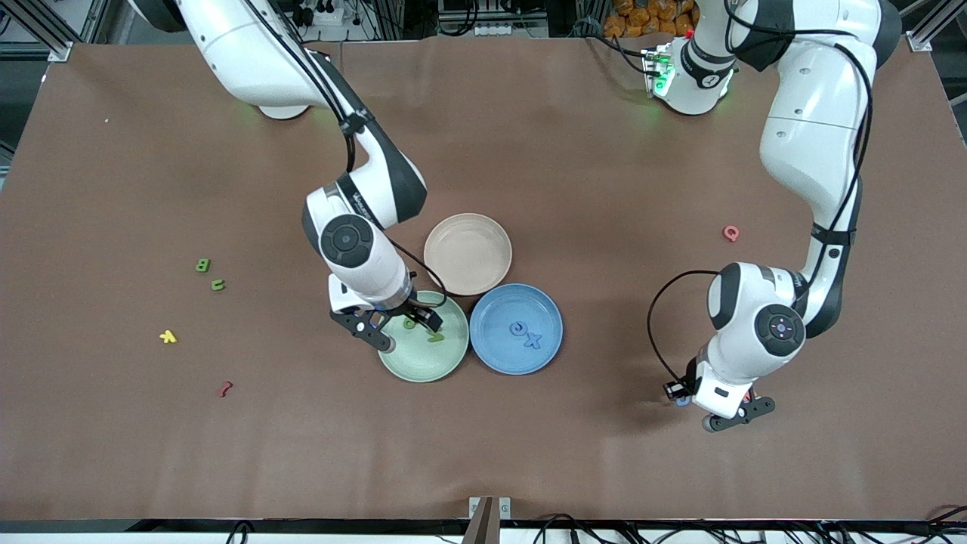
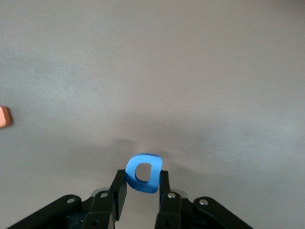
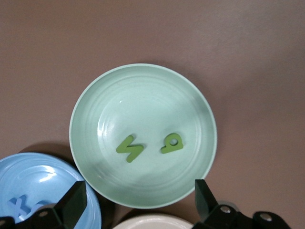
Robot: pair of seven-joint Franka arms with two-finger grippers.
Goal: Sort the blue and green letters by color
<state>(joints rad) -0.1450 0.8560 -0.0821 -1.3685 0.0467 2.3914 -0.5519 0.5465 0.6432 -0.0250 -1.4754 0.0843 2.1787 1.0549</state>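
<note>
A brown table [image 1: 151, 453] is filling the view; metal framing [image 1: 45, 30] and cables [image 1: 574, 529] are edging it.

Light: bright, even, from overhead.
Shadows: soft ones on the table [image 1: 151, 453] under both arms.
Glare: white glints on the blue plate [image 3: 43, 176].
Focus: left wrist view washed pale.

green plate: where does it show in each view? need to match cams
Front view: green plate at centre, beside the blue plate, with the open right gripper over it.
Right wrist view: green plate fills the middle, holding two green letters.
Left wrist view: not in it; only the left gripper shut on a blue letter.
Shared landmark: the blue plate, touching the green plate's rim.
</note>
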